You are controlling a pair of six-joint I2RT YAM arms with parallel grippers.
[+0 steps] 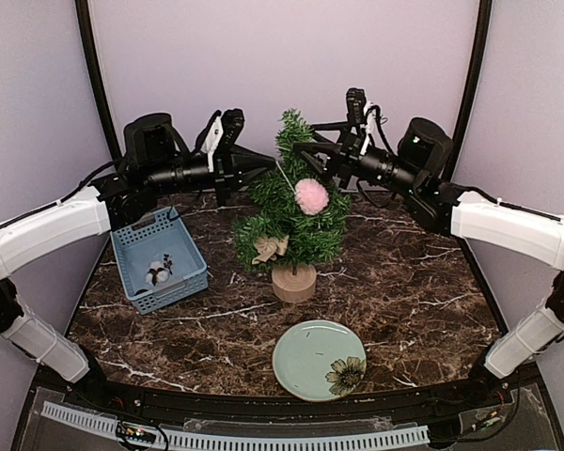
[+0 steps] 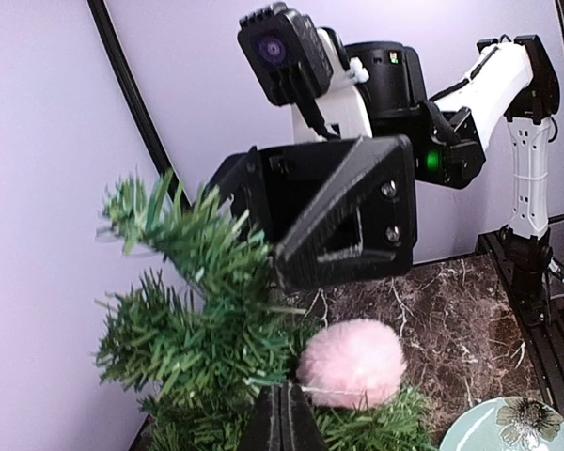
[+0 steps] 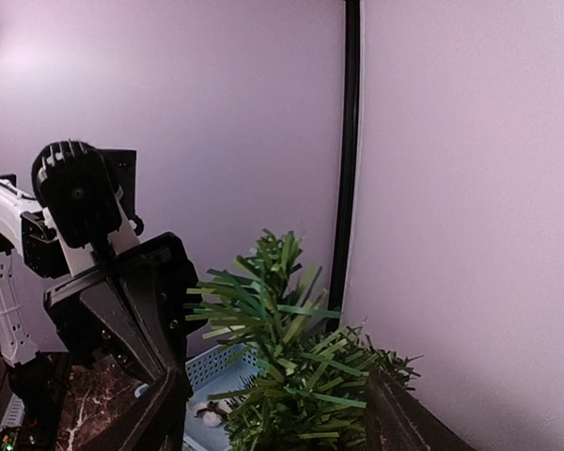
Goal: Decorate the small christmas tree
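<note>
The small christmas tree [image 1: 291,218] stands mid-table on its light-wood stump [image 1: 293,282]. A pink pompom [image 1: 311,195] hangs against its upper branches and a beige bow [image 1: 270,247] sits lower on the left. My left gripper [image 1: 269,162] is at the left front of the treetop. In the left wrist view it [image 2: 284,413] is shut on the pompom's thin string, and the pompom [image 2: 351,362] is just right of the fingertips. My right gripper [image 1: 312,155] is open at the treetop from the right. In the right wrist view its jaws [image 3: 277,427] stand wide apart with the top branches [image 3: 291,357] between them.
A blue basket [image 1: 160,258] at the left holds a white and brown ornament [image 1: 158,271]. A pale green plate [image 1: 320,360] with a flower print lies at the front. The two grippers are close together over the tree.
</note>
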